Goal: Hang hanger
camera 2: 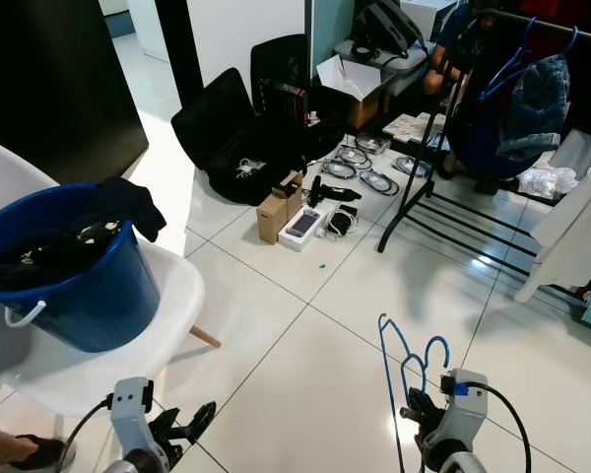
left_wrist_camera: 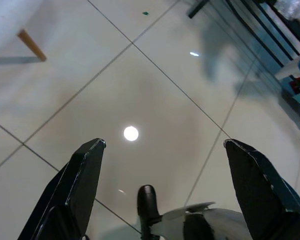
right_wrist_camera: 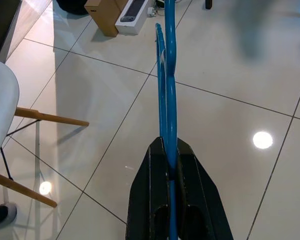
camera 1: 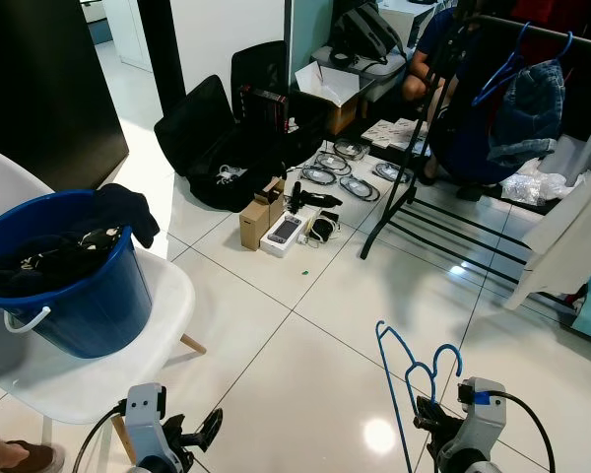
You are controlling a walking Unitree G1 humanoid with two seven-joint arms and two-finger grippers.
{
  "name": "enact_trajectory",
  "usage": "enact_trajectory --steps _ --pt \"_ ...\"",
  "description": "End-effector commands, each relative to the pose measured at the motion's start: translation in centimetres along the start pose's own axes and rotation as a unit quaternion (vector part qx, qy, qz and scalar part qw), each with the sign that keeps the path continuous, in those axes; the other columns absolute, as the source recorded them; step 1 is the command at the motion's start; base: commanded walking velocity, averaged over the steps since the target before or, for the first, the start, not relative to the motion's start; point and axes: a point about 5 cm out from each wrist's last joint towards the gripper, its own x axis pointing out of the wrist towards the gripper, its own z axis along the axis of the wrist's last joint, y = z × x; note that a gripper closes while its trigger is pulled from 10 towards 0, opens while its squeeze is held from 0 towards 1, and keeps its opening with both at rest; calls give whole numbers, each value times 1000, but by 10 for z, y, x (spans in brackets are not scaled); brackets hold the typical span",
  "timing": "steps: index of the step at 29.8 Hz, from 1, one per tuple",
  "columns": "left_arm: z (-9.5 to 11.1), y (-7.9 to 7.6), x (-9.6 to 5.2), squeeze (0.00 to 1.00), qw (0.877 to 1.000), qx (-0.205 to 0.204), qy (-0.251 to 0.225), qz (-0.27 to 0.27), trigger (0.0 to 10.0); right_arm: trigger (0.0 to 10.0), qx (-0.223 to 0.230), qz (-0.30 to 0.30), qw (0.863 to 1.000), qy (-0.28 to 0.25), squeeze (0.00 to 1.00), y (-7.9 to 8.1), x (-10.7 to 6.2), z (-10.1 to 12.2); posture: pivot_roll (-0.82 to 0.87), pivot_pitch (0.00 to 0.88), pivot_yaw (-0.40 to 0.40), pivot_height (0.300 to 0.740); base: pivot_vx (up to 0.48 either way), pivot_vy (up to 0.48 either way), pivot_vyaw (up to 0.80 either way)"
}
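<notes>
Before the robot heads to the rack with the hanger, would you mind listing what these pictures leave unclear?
- Blue hanger: its lower part is cut off by the bottom edge of the eye views, below the right gripper.
- Clothes rack: its rail runs out of the top right corner.
- Blue bucket: dark clothes fill it; single items are indistinguishable.
- Person behind the rack: mostly hidden by hanging clothes.
</notes>
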Motion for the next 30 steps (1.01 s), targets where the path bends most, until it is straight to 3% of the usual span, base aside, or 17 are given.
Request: enact_trajectory --steps 1,9,14,21,25,30 --pt "-5 8 -8 0 1000 -8 13 10 10000 10000 1 -3 1000 -1 0 -2 -1 0 -85 99 -3 740 0 0 0" --pt "5 14 -15 0 1000 -1 2 9 10000 10000 1 -2 1000 -2 0 -2 0 1 -85 100 -3 740 0 0 0" --pt "17 0 -14 0 1000 4 -16 -2 10000 10000 1 -2 1000 -2 0 -3 0 1 -85 99 -3 740 0 0 0" --pt "18 -2 -13 0 1000 2 -15 -4 10000 10000 2 -2 1000 -1 0 -3 1 0 -81 91 -3 740 0 0 0" --pt "17 2 -13 0 1000 0 -11 -1 10000 10000 3 -2 1000 2 0 -2 3 0 -78 72 -2 740 0 0 0" --pt "21 19 -9 0 1000 -7 7 12 10000 10000 6 1 1000 8 0 2 9 0 -64 45 -6 740 0 0 0"
